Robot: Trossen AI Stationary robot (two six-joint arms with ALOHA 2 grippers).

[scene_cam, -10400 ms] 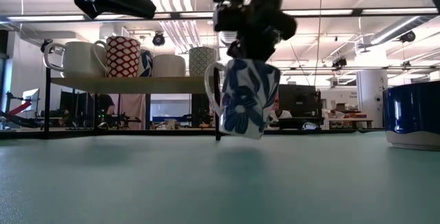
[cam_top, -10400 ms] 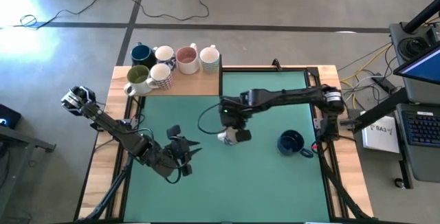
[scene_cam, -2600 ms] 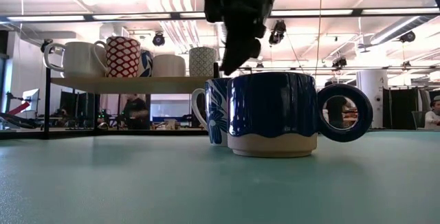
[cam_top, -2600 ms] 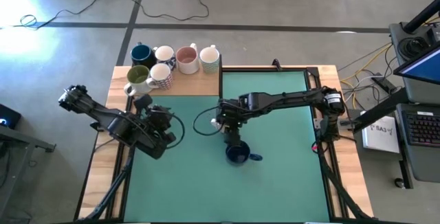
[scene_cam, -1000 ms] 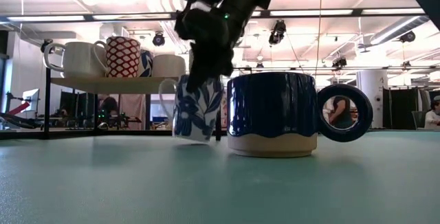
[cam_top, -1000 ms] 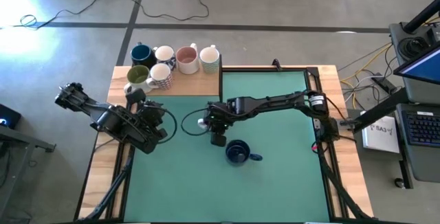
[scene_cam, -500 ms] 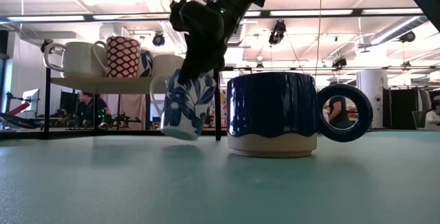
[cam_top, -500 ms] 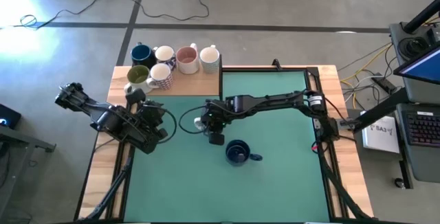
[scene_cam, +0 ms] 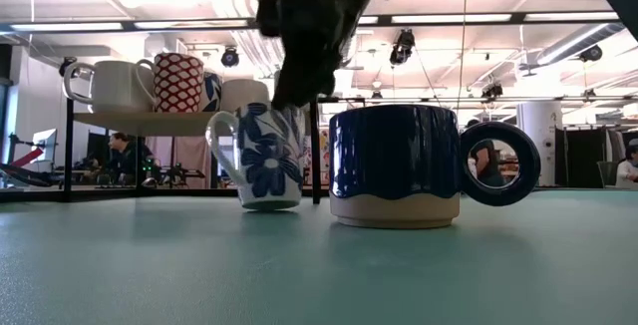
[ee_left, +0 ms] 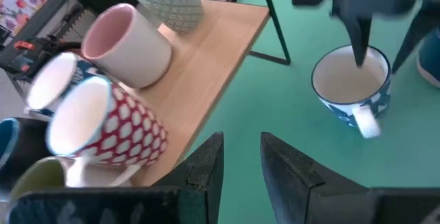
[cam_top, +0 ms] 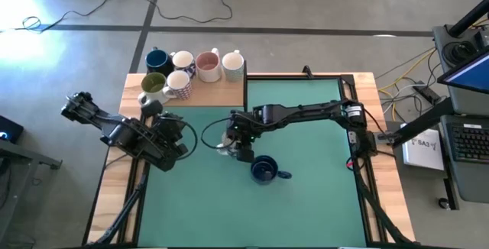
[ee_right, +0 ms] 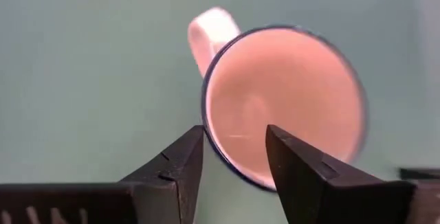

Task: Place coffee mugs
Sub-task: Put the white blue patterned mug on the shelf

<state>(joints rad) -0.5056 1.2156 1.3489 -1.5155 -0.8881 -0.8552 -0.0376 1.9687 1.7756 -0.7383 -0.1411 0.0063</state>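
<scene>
A white mug with blue flowers (cam_top: 225, 139) (scene_cam: 267, 156) stands upright on its base on the green mat (cam_top: 306, 203), handle toward the table's left. My right gripper (ee_right: 234, 138) (cam_top: 241, 140) is open above its rim. In the left wrist view both fingers hang above the mug's rim. A dark blue mug (cam_top: 263, 170) (scene_cam: 394, 165) stands just nearer. My left gripper (ee_left: 242, 155) (cam_top: 177, 137) hovers open over the mat's left part, with nothing between its fingers.
A raised wooden shelf (cam_top: 218, 94) (scene_cam: 179, 118) at the far left carries several mugs, among them a pink-inside one (cam_top: 207, 66), a red-patterned one (ee_left: 117, 128) and an olive one (cam_top: 153, 87). Cables lie on the floor beyond the table.
The flowered mug hung tilted from my right gripper with its base just off the mat. It has come down and now stands upright on the mat, a little farther toward the table's left edge.
</scene>
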